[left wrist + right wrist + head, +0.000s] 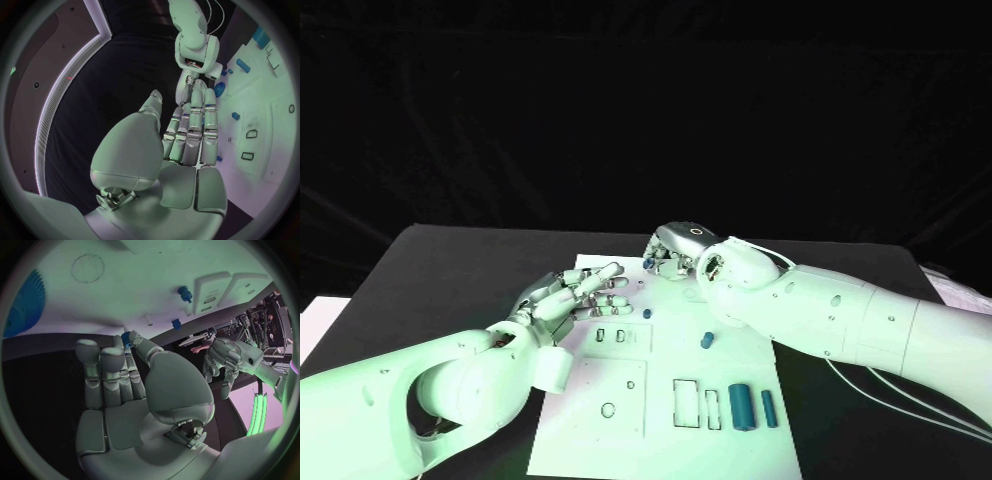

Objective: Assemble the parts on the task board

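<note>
From the head view, the board (620, 395) lies on the black table (459, 265), with two long blue parts (741, 407) near its close edge, a smaller one (708, 341) mid-board and a tiny peg (648, 313) beyond. The left hand (574, 293) hovers at the far left of the board, fingers spread, holding nothing; the right hand (678, 251) curls down at the far edge, and it pinches a small blue part. The left wrist view shows straight, empty fingers (195, 125) and blue parts (220, 89) beside the other hand. The right wrist view shows fingers (106, 372) bent toward the thumb, a blue part (127, 337) at their tips. The parts look light, rigid and slick, best pinched across their sides. The board is smooth, the room dark.
</note>
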You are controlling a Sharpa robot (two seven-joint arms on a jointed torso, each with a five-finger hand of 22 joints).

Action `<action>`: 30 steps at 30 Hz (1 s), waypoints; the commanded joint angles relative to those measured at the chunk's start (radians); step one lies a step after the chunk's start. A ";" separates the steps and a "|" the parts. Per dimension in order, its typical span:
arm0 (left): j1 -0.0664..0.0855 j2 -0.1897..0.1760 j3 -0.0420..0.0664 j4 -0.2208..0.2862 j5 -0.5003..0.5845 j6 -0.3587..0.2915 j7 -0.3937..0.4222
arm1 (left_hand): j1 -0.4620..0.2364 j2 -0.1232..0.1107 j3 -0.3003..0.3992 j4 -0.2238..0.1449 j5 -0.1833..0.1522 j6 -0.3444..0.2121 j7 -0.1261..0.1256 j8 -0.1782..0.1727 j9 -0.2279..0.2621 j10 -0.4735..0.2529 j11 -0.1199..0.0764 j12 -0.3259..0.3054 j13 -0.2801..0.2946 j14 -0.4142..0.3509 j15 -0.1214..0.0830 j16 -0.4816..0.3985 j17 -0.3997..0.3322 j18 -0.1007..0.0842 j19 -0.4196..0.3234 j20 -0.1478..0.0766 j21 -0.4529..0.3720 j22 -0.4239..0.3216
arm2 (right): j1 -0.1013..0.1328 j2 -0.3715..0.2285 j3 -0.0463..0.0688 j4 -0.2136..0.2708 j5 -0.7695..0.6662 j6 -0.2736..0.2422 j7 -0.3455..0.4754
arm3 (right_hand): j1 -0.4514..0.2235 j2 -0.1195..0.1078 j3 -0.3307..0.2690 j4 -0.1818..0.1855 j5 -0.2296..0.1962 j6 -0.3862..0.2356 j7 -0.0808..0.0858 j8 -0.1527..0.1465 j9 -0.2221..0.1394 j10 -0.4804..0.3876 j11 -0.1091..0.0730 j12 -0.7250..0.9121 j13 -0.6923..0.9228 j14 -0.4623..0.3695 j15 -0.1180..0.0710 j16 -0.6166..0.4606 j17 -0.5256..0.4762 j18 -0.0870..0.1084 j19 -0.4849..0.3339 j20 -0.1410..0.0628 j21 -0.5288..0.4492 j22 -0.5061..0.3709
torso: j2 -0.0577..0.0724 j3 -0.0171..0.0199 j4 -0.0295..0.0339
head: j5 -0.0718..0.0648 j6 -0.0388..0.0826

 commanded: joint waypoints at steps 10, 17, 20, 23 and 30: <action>0.006 0.002 0.001 0.006 0.001 0.024 0.002 | 0.007 0.003 0.001 -0.008 0.004 -0.005 -0.003 -0.001 0.000 -0.010 -0.001 0.002 0.000 -0.004 0.003 0.003 0.002 0.008 0.002 0.002 0.007 0.001 | -0.004 0.019 -0.001 -0.023 -0.011 0.032 -0.028 | -0.003 -0.021 0.004 0.014 0.007 -0.017 0.007 -0.006 -0.003 -0.022 0.007 -0.008 -0.002 -0.016 0.003 -0.016 -0.031 -0.007 -0.026 0.004 -0.011 -0.027 | 0.001 -0.0017 -0.0016 | 0.002 -0.007; 0.007 0.002 0.001 0.008 0.001 0.024 0.001 | 0.007 0.003 0.001 -0.008 0.004 -0.005 -0.003 -0.001 0.001 -0.010 -0.001 0.002 0.000 -0.005 0.003 0.003 0.002 0.008 0.002 0.002 0.007 0.001 | -0.004 0.022 -0.002 -0.029 -0.009 0.011 -0.040 | -0.004 -0.064 0.007 0.031 0.002 -0.112 0.044 -0.010 -0.012 -0.139 0.040 -0.006 -0.004 -0.075 0.029 -0.150 -0.194 0.017 -0.130 0.025 -0.112 -0.181 | 0.002 -0.0022 -0.0012 | 0.001 -0.009; 0.007 0.002 0.001 0.008 0.001 0.023 0.001 | 0.007 0.003 0.001 -0.008 0.004 -0.005 -0.003 -0.001 0.001 -0.010 -0.001 0.002 0.000 -0.005 0.003 0.003 0.002 0.008 0.002 0.002 0.007 0.001 | -0.004 0.020 -0.002 -0.026 -0.003 -0.012 -0.039 | 0.009 -0.093 -0.018 0.036 0.005 -0.199 0.063 -0.011 -0.013 -0.228 0.063 -0.006 -0.004 -0.110 0.046 -0.205 -0.234 0.022 -0.160 0.042 -0.150 -0.214 | 0.002 -0.0018 -0.0006 | 0.001 -0.008; 0.007 0.000 0.001 0.006 0.001 0.024 0.001 | 0.007 0.003 0.001 -0.008 0.004 -0.005 -0.003 -0.001 0.001 -0.010 -0.001 0.002 0.000 -0.005 0.003 0.003 0.002 0.008 0.002 0.002 0.007 0.001 | -0.004 0.008 -0.002 -0.008 0.003 -0.044 -0.034 | 0.022 -0.104 -0.045 0.042 0.014 -0.230 0.063 -0.009 -0.011 -0.268 0.065 -0.001 -0.002 -0.111 0.049 -0.221 -0.243 0.023 -0.163 0.048 -0.164 -0.226 | 0.001 -0.0012 -0.0010 | 0.001 -0.008; 0.008 -0.010 0.001 -0.011 0.001 0.031 -0.001 | 0.007 0.004 0.001 -0.009 0.004 -0.005 -0.003 -0.001 0.001 -0.010 -0.001 0.003 0.000 -0.005 0.003 0.003 0.003 0.008 0.001 0.002 0.007 0.001 | -0.006 -0.076 -0.002 0.089 0.038 -0.112 -0.020 | 0.047 -0.098 -0.066 0.052 0.034 -0.174 0.066 0.007 -0.002 -0.224 0.061 0.040 0.004 -0.081 0.045 -0.221 -0.245 0.025 -0.142 0.045 -0.163 -0.233 | -0.002 0.0027 -0.0071 | 0.001 -0.006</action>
